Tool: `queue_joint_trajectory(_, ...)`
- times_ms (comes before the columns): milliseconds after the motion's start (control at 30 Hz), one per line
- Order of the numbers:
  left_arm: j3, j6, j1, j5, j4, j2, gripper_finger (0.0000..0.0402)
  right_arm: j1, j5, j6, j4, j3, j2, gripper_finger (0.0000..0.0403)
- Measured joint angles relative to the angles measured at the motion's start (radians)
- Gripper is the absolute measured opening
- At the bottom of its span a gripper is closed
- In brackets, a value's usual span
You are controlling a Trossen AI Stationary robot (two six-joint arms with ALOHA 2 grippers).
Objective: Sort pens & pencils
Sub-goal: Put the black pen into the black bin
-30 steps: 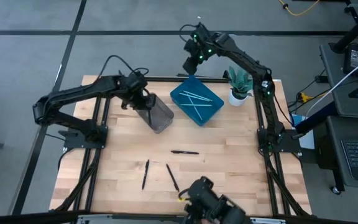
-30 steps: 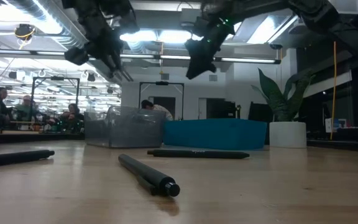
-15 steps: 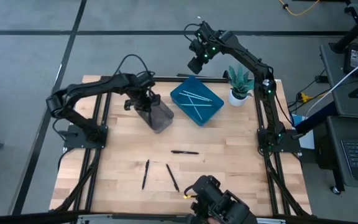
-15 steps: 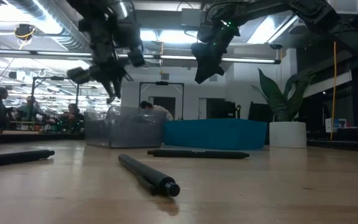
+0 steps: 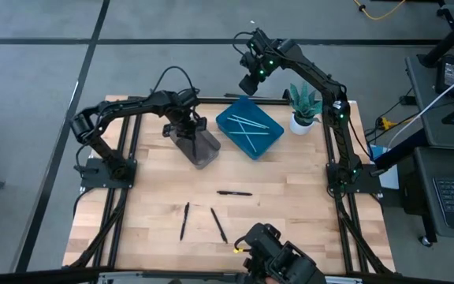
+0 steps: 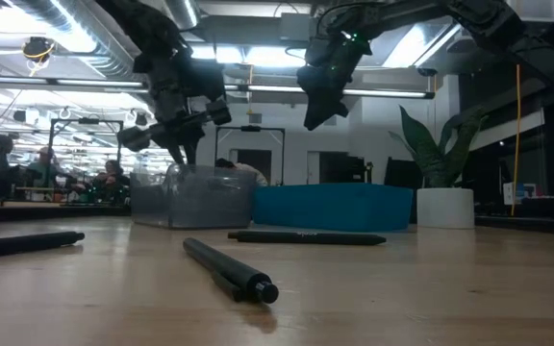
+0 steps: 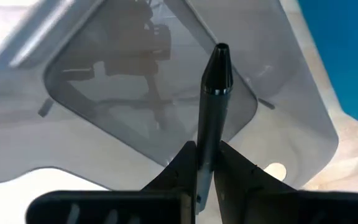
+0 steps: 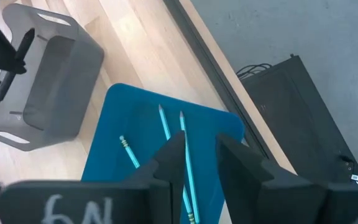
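My left gripper [image 5: 181, 128] [image 7: 207, 152] hovers over the clear grey bin [image 5: 199, 147] [image 7: 104, 112] and is shut on a black pen [image 7: 217, 74]. My right gripper [image 5: 250, 82] [image 8: 201, 146] is open and hangs high over the far edge, above the blue bin [image 5: 249, 130] [image 8: 142, 137]. Several light blue pencils [image 8: 164, 127] lie flat in the blue bin. Three black pens lie flat on the table [image 5: 233, 192], [image 5: 184, 220], [image 5: 218, 225]. The low view shows them at table height [image 6: 306, 237], [image 6: 229, 269], [image 6: 22, 243]. My left gripper pinches the black pen's barrel [image 7: 207, 134] between its two fingers. The pen lies across the fingers, and its tapered end [image 7: 219, 59] sticks out on one side. The back of the pen sticks out on the other side of the fingers. It is lifted clear above the grey bin.
A potted plant [image 5: 304, 107] [image 6: 440, 187] stands at the table's far right corner, beside the blue bin. A dark camera mount [image 5: 270, 251] sits at the near edge. The middle of the wooden table [image 5: 290, 197] holds only the loose pens. People sit in the room beyond.
My left gripper has moved toward the table's right and down, from beside the grey bin to just over it, carrying the pen. Its arm has folded closer in. The right arm has stayed nearly where it was.
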Motion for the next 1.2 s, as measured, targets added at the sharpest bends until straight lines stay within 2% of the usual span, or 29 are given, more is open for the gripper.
queue_joint_trajectory(333, 0.000, 0.028, 0.017, -0.017, -0.005, -0.002, 0.0027, 0.000, 0.000, -0.002, -0.002, 0.000, 0.000, 0.0090)
queue_joint_trajectory(567, 0.000, 0.026, 0.011, -0.082, 0.042, -0.002, 0.0099, 0.000, 0.000, 0.002, -0.001, 0.000, 0.000, 0.0090)
queue_joint_trajectory(733, 0.000, 0.034, 0.011, -0.075, 0.108, -0.002, 0.0111, 0.000, 0.000, 0.003, -0.002, 0.000, 0.000, 0.0090)
queue_joint_trajectory(833, -0.001, 0.103, 0.008, -0.055, 0.169, -0.010, 0.0111, 0.000, 0.000, 0.004, -0.013, 0.000, 0.000, 0.0090)
queue_joint_trajectory(967, -0.001, 0.187, -0.058, -0.070, 0.229, -0.094, 0.0110, 0.000, 0.000, 0.001, -0.032, 0.000, 0.000, 0.0090)
queue_joint_trajectory(1067, -0.001, 0.198, -0.128, -0.166, 0.152, -0.196, 0.0110, 0.000, 0.001, 0.001, -0.047, 0.000, 0.000, 0.0090)
queue_joint_trajectory(1200, -0.001, 0.118, -0.246, -0.288, 0.000, -0.360, 0.0110, -0.007, 0.001, 0.005, -0.062, 0.000, 0.000, 0.0090)
